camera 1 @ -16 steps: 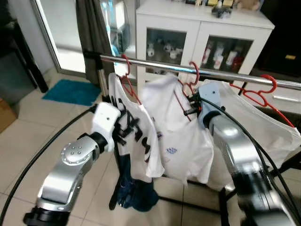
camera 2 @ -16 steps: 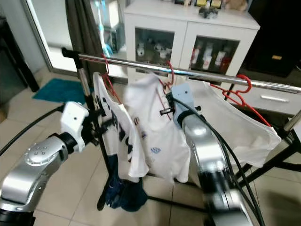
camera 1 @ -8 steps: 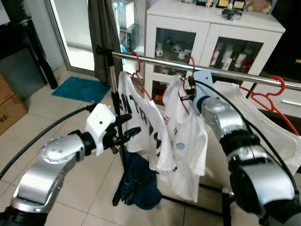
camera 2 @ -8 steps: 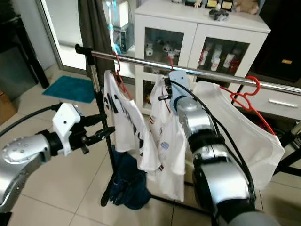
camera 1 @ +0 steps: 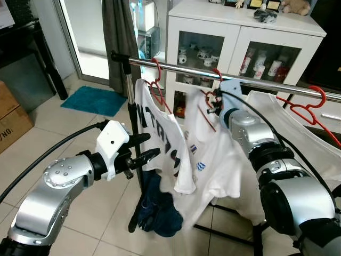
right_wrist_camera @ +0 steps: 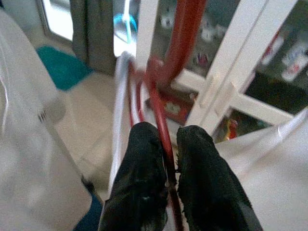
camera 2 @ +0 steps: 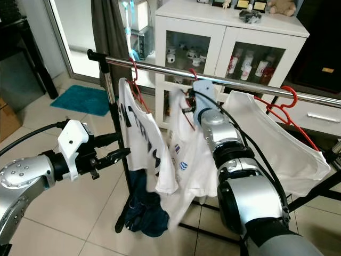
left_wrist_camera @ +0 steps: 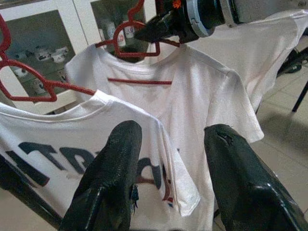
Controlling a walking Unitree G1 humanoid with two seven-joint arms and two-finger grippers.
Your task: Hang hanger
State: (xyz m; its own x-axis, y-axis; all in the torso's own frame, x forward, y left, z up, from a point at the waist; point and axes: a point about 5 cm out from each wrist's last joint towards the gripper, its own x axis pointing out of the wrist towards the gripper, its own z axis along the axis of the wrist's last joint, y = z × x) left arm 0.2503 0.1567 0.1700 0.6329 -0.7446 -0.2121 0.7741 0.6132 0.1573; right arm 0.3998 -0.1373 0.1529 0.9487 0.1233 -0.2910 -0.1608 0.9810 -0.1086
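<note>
A chrome rail (camera 1: 176, 68) carries a red hanger with a black-lettered white T-shirt (camera 1: 160, 125) at its left end. The middle red hanger (right_wrist_camera: 166, 120) holds a white T-shirt (camera 1: 213, 154). My right gripper (camera 1: 211, 105) is shut on this hanger just under its hook, which reaches up to the rail. Whether the hook rests over the rail I cannot tell. My left gripper (camera 1: 145, 148) stands open and empty in front of the lettered shirt, level with its lower half. A third red hanger (camera 1: 309, 104) with a white shirt hangs at the right.
The rack's upright post (camera 1: 130, 122) stands just behind my left gripper, with a dark blue cloth (camera 1: 157, 210) heaped at its foot. A white glass-door cabinet (camera 1: 240, 48) is behind the rail. A teal mat (camera 1: 93, 101) and cardboard boxes (camera 1: 10, 114) are at the left.
My left gripper has drawn back from the lettered shirt. The right gripper has kept the middle hanger up at the rail, and its shirt now swings and flares out below.
</note>
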